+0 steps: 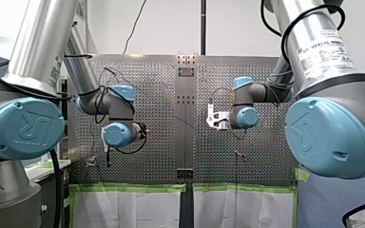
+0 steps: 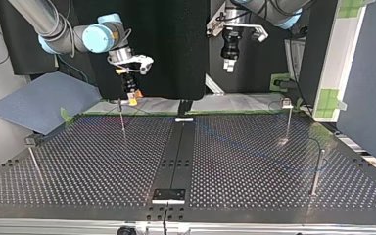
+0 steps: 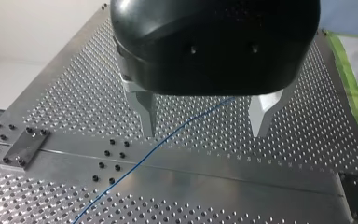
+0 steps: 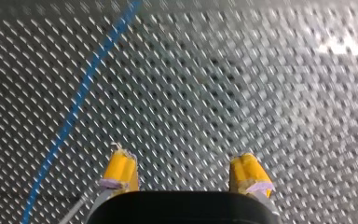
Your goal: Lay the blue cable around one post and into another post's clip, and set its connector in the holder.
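Note:
The blue cable (image 3: 168, 137) lies on the perforated table and runs under the gap between my left gripper's metal fingers (image 3: 147, 114). My left gripper (image 3: 205, 123) hangs above it, open and empty. In the right wrist view the blue cable (image 4: 81, 93) passes beside one yellow pad (image 4: 120, 170); my right gripper (image 4: 184, 172) is open over the table with nothing between its pads. In the top view my right gripper (image 2: 133, 98) hovers at the far left and my left gripper (image 2: 230, 66) at the far right. Thin posts (image 2: 121, 115) (image 2: 288, 120) (image 2: 318, 169) stand on the table. The connector is not visible.
A fourth post (image 2: 33, 156) stands near the top view's left edge. A dark centre rail (image 2: 178, 152) splits the table, with a small black plate (image 2: 169, 195) at its near end. Green tape (image 1: 128, 187) marks the table's edge in the front view.

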Robot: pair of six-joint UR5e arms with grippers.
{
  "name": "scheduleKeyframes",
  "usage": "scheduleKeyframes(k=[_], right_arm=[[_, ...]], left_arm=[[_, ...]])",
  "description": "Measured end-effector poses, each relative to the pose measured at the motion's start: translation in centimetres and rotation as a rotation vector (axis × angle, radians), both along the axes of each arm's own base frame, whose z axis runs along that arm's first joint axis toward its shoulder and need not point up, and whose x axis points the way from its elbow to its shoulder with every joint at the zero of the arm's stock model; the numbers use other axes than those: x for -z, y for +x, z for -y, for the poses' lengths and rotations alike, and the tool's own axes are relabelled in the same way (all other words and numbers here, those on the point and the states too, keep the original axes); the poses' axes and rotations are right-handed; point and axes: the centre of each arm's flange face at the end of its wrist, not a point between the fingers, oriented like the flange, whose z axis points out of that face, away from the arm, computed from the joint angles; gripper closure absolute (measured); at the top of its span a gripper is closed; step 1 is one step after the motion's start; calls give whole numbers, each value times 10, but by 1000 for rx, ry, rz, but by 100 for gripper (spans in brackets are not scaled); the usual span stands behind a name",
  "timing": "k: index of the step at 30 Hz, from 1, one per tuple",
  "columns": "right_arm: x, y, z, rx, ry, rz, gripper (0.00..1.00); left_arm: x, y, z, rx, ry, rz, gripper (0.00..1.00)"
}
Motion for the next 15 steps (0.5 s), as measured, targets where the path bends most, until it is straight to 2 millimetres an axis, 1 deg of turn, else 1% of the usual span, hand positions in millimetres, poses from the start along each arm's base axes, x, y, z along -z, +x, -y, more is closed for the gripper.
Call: scheduleKeyframes(k=[3,15], right_arm=[[4,11,-10,-23,2,-5,0],[11,52,-52,-101,1,-10,0]], left_arm=[[0,1,-1,-9,4,0,0],[2,1,-7,-44,9,-16,0]])
